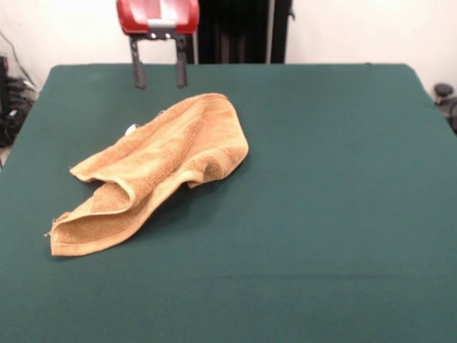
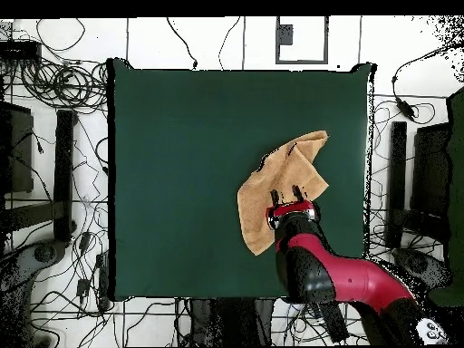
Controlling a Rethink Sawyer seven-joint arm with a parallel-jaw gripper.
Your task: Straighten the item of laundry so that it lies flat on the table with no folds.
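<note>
The tan-orange towel (image 1: 161, 168) lies crumpled on the dark green table (image 1: 343, 179), left of centre in the front view. Its near-left end is folded over on itself and its far end is bunched. A small white tag (image 1: 131, 129) peeks out at its far-left edge. My gripper (image 1: 161, 83) hangs from the red arm head above the towel's middle. It is open and empty, with the fingers (image 1: 138, 74) apart. In the overhead view the gripper's fingers are over the towel's (image 2: 272, 172) middle, well above the table (image 2: 181, 163).
The black pedestal (image 1: 243, 32) stands behind the table's far edge. In the overhead view, cables (image 2: 54, 86) and dark equipment (image 2: 426, 181) surround the table on the floor. The red arm (image 2: 335, 272) reaches in from the bottom right.
</note>
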